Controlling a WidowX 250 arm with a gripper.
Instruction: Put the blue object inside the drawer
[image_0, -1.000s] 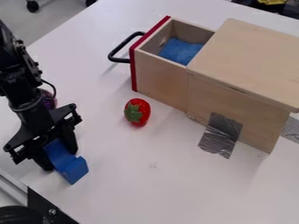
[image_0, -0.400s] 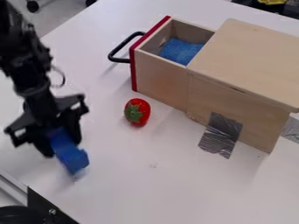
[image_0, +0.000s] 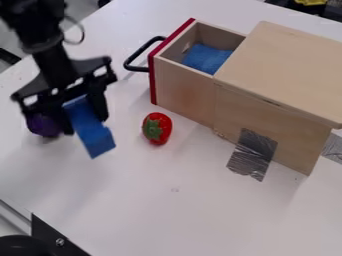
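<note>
At the left of the camera view, the black gripper (image_0: 85, 116) is shut on the blue object (image_0: 92, 131), a block whose lower end sticks out below the fingers. Both hang above the white table, left of the strawberry. The drawer (image_0: 184, 87), with a red-edged front and a black handle, stands pulled out from the wooden box at the upper middle. A blue cloth-like piece (image_0: 206, 57) lies inside it. The gripper is to the left of and lower in the view than the drawer's opening.
A red toy strawberry (image_0: 157, 128) lies between the gripper and the box. Behind the gripper is a purple object (image_0: 44, 125), partly hidden. The wooden box (image_0: 284, 70) takes up the right, with grey tape (image_0: 252, 153) at its base. A metal rail runs along the lower left.
The gripper has risen and moved up the view and slightly right, carrying the blue object off the table. The purple object now shows more beside the gripper. Drawer and strawberry are unmoved.
</note>
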